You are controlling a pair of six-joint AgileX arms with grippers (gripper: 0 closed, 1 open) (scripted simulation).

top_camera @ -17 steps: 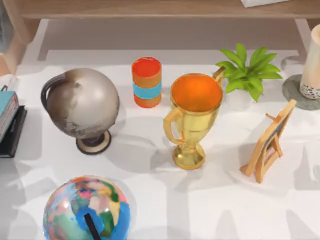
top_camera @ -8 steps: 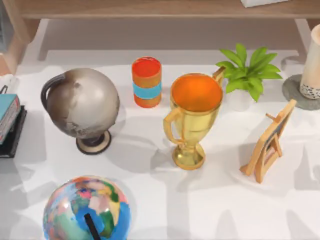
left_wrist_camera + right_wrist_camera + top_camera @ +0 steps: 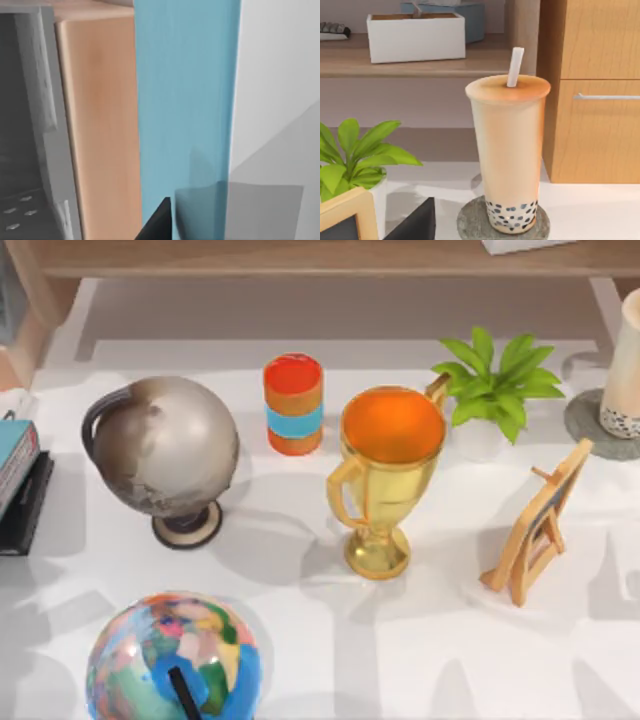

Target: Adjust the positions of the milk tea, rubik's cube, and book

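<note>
Left fingers (image 3: 157,222): one dark tip showing close over the book (image 3: 185,100); spread and hold cannot be told. The book's long axis runs away from that tip. It lies at the desk's (image 3: 420,640) left edge on a black book (image 3: 25,515), nearer the left arm. Milk tea (image 3: 510,155) stands upright on a coaster (image 3: 472,225), far right.

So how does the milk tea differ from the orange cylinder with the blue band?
The milk tea is a tall cream-beige cup with a straw and black dots near its base; the orange cylinder is shorter, with a blue band and no straw. The milk tea stands on a grey coaster at the table's right edge; the cylinder stands on bare table. Both are upright.
</note>
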